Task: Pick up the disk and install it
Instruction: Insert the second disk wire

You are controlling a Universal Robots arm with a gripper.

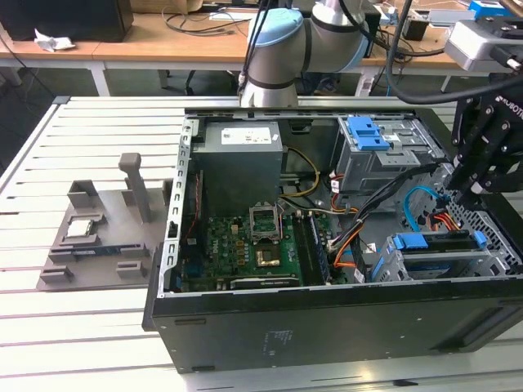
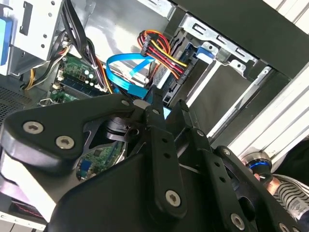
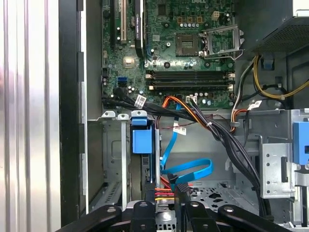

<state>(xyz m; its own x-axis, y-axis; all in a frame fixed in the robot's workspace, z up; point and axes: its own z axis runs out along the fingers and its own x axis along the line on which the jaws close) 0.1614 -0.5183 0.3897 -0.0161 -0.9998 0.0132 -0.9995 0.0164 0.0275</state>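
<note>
Where the disk is: the disk stands on edge in the drive cage at the front corner of the computer case; its blue bracket tab faces up in the first wrist view.
Gripper position: the gripper hangs just above and beside that cage, over the bundle of cables.
Gripper state: part open; nothing looks to be held in it.
Risk, cables: the blue ribbon cable and the red-and-yellow power cable loop right under the gripper, so a descent could snag them or pull a plug loose.
Risk, seating: if the disk is not fully home, a push off-centre could jam the bracket against the cage rails.
Risk, board: the circuit board lies near, and a dragged cable could sweep across it.
Hidden: the metal body and label of the disk, sunk in the cage.
Hard to make out: whether any cable is plugged into the disk, and whether the bracket has latched.
Cut off: the gripper's upper part at the exterior view's right edge.
</note>
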